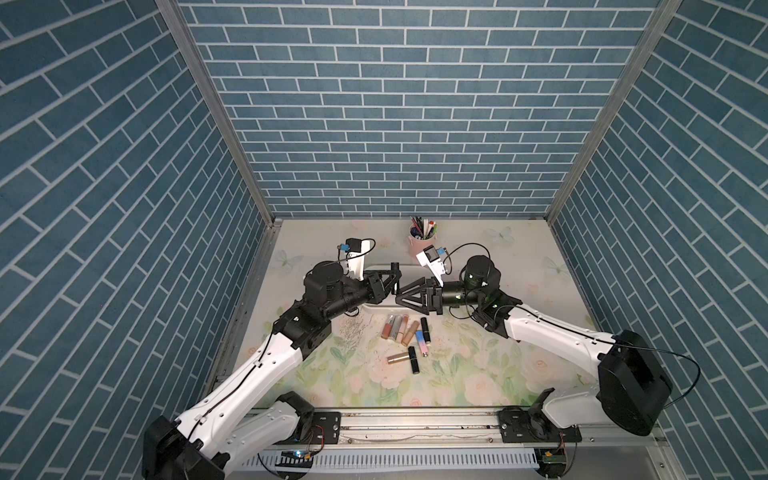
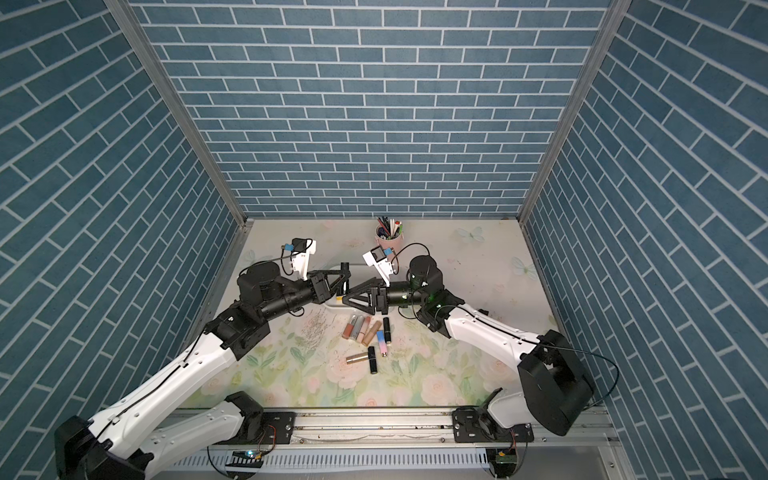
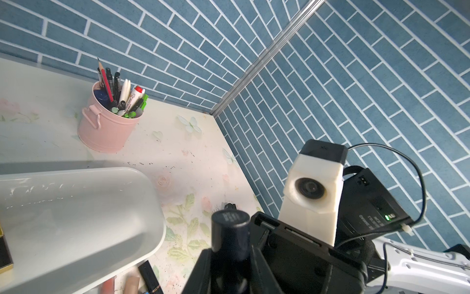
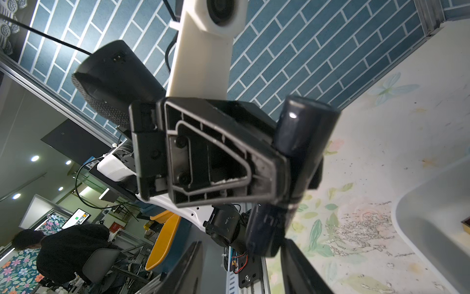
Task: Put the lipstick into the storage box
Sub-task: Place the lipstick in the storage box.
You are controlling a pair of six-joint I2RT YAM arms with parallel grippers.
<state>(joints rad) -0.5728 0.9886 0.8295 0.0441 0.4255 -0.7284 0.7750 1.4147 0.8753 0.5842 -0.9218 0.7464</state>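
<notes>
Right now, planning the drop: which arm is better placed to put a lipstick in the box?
Left: the left pincer grips the dark cylindrical lipstick close to the shallow white plastic storage box; the right pincer is open, empty.

Dark lipstick (image 3: pixel 230 229) aloft near storage box (image 3: pixel 101 198)

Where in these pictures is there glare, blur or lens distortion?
Right wrist view: the dark lipstick is close and soft, with one small glare spot. Left wrist view: it is blurred too, and the box shows white glare streaks. Both top views: sharp, but the brick walls lean outward from wide-angle distortion.
</notes>
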